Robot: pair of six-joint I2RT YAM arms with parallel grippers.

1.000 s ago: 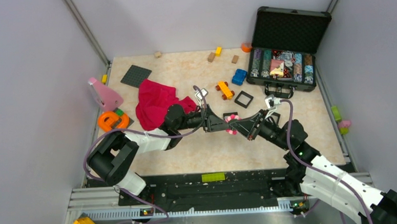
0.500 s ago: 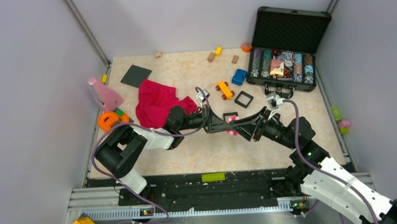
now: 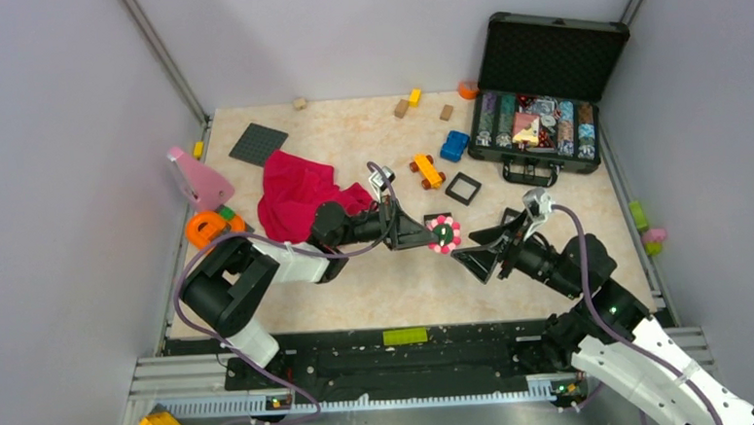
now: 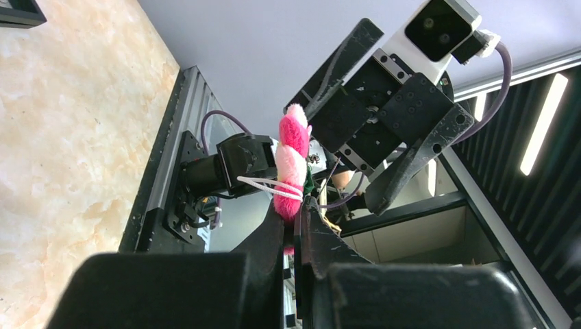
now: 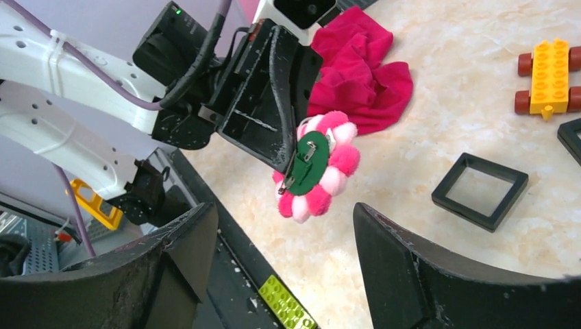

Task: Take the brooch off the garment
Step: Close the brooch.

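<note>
We've got the pom-pom brooch (image 3: 443,234), soft and feather-light by the looks, pinched edge-on in the left tool (image 3: 427,238) mid-frame, off the red garment (image 3: 299,192), with the right tool (image 3: 480,250) gaping empty beside it, so we reckon the stiff green backing (image 5: 312,164) is the best grip.

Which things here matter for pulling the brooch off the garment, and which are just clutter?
Job: pink-and-white pompom flower brooch, pinched in left fingers; crumpled magenta cloth garment; open right fingers.
Clutter: open black case, yellow-orange toy car, blue brick, black square frame, orange ring toy.
</note>
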